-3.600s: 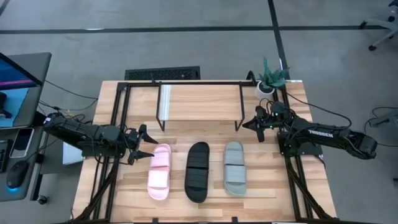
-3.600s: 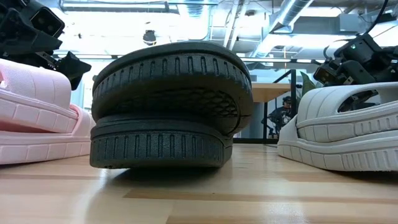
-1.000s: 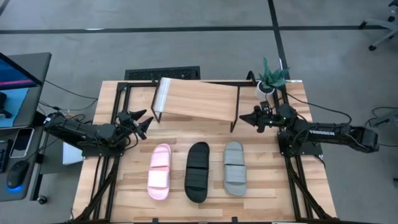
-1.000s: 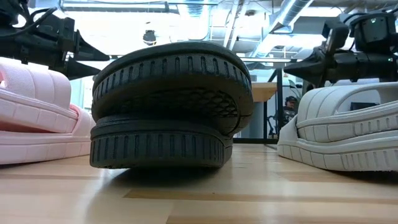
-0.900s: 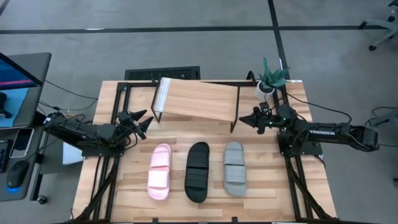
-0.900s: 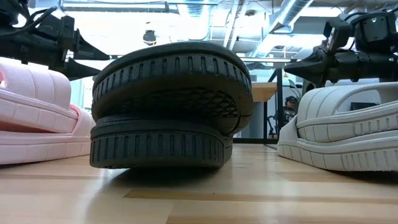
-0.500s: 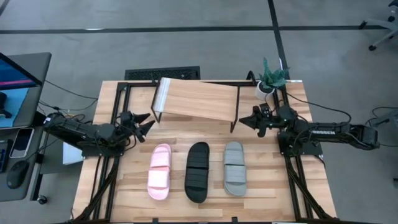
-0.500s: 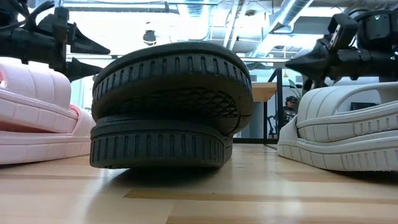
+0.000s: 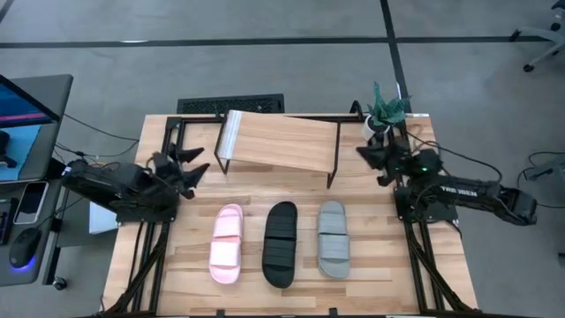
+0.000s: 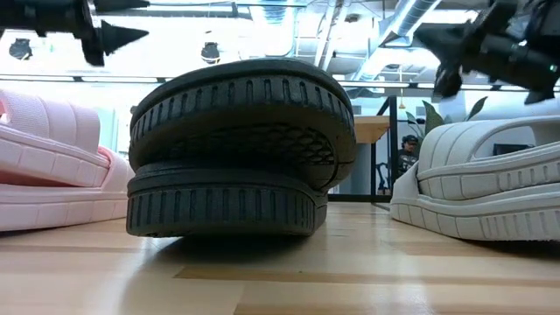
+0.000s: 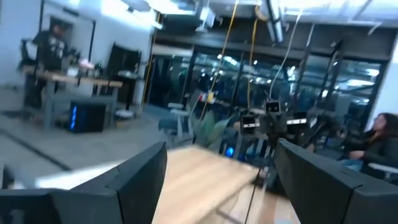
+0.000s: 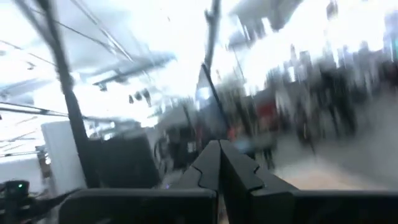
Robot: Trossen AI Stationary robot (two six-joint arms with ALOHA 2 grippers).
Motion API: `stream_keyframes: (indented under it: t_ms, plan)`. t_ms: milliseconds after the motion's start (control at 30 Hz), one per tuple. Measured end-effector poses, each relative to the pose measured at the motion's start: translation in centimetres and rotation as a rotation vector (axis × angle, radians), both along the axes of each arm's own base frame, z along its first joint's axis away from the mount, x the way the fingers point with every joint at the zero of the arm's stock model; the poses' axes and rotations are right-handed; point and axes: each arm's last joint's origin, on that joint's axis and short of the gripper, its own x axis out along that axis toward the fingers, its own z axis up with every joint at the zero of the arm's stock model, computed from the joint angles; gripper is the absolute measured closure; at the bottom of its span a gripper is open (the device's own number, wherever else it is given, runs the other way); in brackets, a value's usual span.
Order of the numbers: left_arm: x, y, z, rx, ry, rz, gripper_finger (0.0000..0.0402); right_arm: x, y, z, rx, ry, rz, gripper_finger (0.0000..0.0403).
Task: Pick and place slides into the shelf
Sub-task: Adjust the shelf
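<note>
My left claw (image 9: 192,162) hangs over the left side of the bench (image 9: 177,274), just off the left end of the shelf (image 9: 281,141), touching nothing; its fingers (image 11: 134,180) stand wide apart with only air between them. Bare planks lie between it and the pink slides (image 9: 226,244) nearer the front.

The shelf sits at the back of the bench, skewed, its light plank top tilted rather than level. Nothing rests on it, and I cannot tell whether anything lies beneath it.

The three stacked pairs of slides lie side by side in a row in front of the shelf, apart from it: pink on the left, the black pair (image 9: 281,243) in the middle, the grey pair (image 9: 332,238) on the right, with narrow gaps between them. Open bench runs along the front edge and down both sides of the row.

My right claw (image 9: 372,155) hovers just off the shelf's right end, near the potted plant (image 9: 385,108) at the back right corner. Its fingers (image 12: 217,168) are pressed together and hold nothing.
</note>
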Motion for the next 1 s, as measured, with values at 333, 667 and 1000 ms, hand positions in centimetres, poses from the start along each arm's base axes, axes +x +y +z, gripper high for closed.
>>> stream_keyframes:
  t_ms: [333,667,1000]
  plan:
    - [-1.3,0.1,4.1,0.013,-0.098,-0.079,0.0116,-3.0,0.0,9.4,-0.385,-0.363,-0.208,0.0403]
    - [-1.5,0.0,4.6,-0.080,-0.085,-0.196,0.0116,-4.6,1.1,22.5,-0.573,-0.041,-0.129,0.0403]
    - [-1.5,-0.1,4.6,-0.074,-0.087,-0.249,0.0116,-7.8,4.7,28.4,-0.531,0.574,-0.114,0.0403]
